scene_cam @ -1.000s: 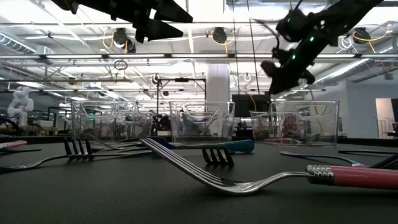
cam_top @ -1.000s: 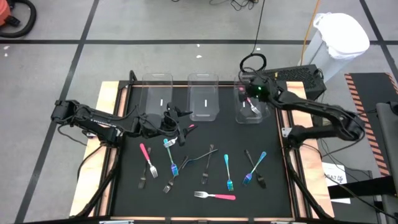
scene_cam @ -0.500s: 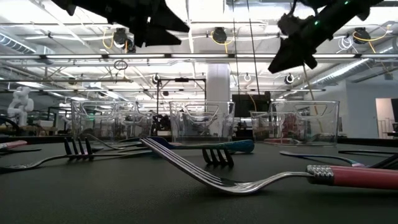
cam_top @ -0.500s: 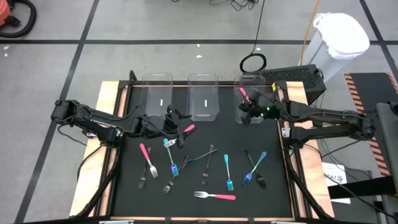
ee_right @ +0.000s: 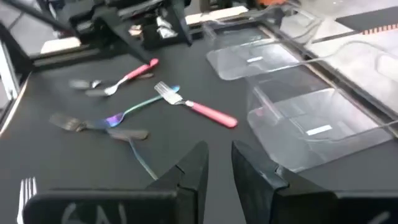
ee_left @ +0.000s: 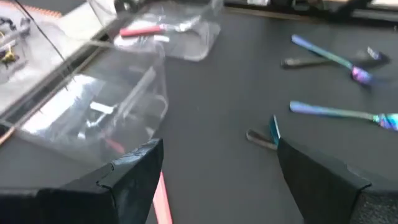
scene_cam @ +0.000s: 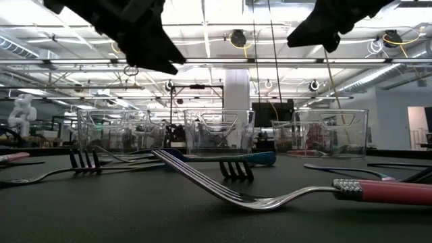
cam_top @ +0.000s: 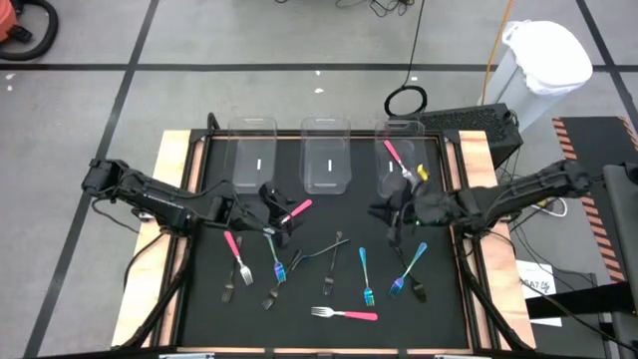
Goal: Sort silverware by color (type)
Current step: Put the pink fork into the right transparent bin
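Pink fork (cam_top: 297, 209) pokes out by the wide-open left jaws (cam_top: 271, 212), mid-frame; its tines are hidden. Right jaws (cam_top: 389, 212) are nearly shut, empty. Other forks (cam_top: 365, 276) lie on the surface (cam_top: 319, 239) lower down.

Three clear bins (cam_top: 327, 160) line the mat's (cam_top: 439, 299) far edge, side by side. Forks (cam_top: 339, 257) lie scattered over the mat's middle and near half — plenty of bare mat between them. Both arms reach in over the middle: left gripper (cam_top: 282, 221), right gripper (cam_top: 391, 213).
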You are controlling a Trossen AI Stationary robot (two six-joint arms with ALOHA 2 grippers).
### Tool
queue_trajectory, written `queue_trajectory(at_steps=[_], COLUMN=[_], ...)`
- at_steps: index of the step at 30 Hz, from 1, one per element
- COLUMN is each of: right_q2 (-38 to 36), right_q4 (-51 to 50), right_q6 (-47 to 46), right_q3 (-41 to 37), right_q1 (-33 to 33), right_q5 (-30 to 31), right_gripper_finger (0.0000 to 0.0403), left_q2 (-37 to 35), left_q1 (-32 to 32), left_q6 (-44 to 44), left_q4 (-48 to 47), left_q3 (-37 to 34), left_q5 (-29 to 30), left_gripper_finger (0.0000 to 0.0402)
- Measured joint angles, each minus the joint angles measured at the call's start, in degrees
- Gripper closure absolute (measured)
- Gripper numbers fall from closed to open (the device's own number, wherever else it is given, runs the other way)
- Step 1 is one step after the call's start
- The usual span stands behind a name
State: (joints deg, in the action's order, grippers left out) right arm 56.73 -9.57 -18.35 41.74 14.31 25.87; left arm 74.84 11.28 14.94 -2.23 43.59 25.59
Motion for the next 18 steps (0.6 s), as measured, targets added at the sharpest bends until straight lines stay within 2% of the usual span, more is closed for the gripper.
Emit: queue_trajectory(at_steps=[3,8,11,18], right_q2=[3.6,8.7,11.2,15.6], right_q4=[3.1,7.7,8.9,8.8], right_q6=[-0.4,-0.5,-1.8,-8.9], right_q3=[0.0,0.0,0.0,0.0], right_q1=[3.0,5.3,6.2,9.2], right_q5=[2.7,2.8,2.8,2.6], right_gripper_finger=[0.0335,0.0335,0.0335,0.0335], left_q2=[0.0,1.3,3.3,7.7], left_q1=[2.0,4.6,5.4,3.7], left_q6=[2.0,5.6,5.8,9.9], left_q4=[-2.8,-7.2,-6.2,-5.9], left_q3=[0.0,-0.1,-1.1,-2.8], left_q5=[2.3,4.7,4.9,4.8], left_gripper_finger=[0.0084,0.0084,0.0084,0.0084])
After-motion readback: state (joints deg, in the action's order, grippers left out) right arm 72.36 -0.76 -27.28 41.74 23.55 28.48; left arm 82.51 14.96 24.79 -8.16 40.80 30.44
